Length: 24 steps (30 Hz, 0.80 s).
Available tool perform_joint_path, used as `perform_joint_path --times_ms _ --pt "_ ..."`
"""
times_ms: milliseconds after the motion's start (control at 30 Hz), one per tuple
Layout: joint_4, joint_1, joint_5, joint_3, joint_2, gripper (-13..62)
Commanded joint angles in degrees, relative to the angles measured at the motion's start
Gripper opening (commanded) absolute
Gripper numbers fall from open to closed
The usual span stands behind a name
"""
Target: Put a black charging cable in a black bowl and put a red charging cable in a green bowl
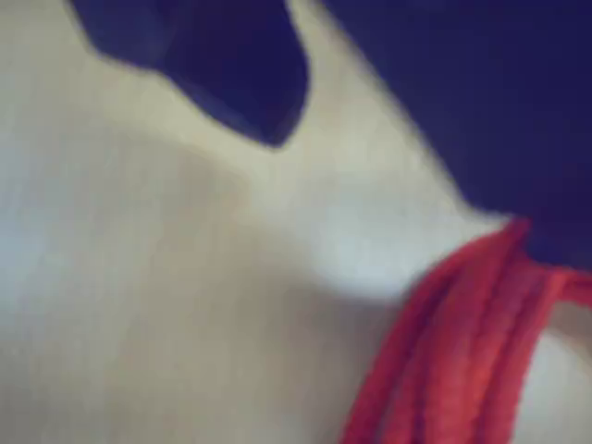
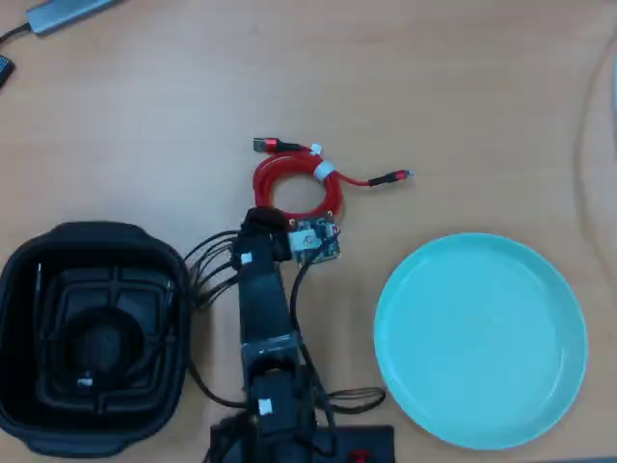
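The red charging cable [image 2: 294,181] lies coiled on the wooden table, bound by a white tie, with plug ends pointing up-left and right. My gripper [image 2: 287,218] hovers at the coil's near edge. The wrist view is blurred: two dark jaws stand apart around my gripper [image 1: 398,185], with bare table between them. Red charging cable [image 1: 462,351] strands run beside the right jaw. The black bowl [image 2: 24,289] sits at the left, and a thin black charging cable [image 2: 92,340] appears to lie inside it. The green bowl [image 2: 480,342] sits empty at the right.
A grey flat device [image 2: 67,12] lies at the table's top left edge. The arm's own black wires [image 2: 207,265] loop between the arm and the black bowl. A faint light cord [image 2: 583,125] curves along the right edge.
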Motion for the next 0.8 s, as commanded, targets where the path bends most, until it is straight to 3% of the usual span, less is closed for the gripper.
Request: perform_joint_path --times_ms 0,200,767 --pt "-0.26 0.62 2.11 -7.21 0.26 29.0" --pt "0.70 0.26 -4.31 -9.40 0.18 29.0" --pt "5.36 2.29 1.14 -20.13 -13.18 29.0"
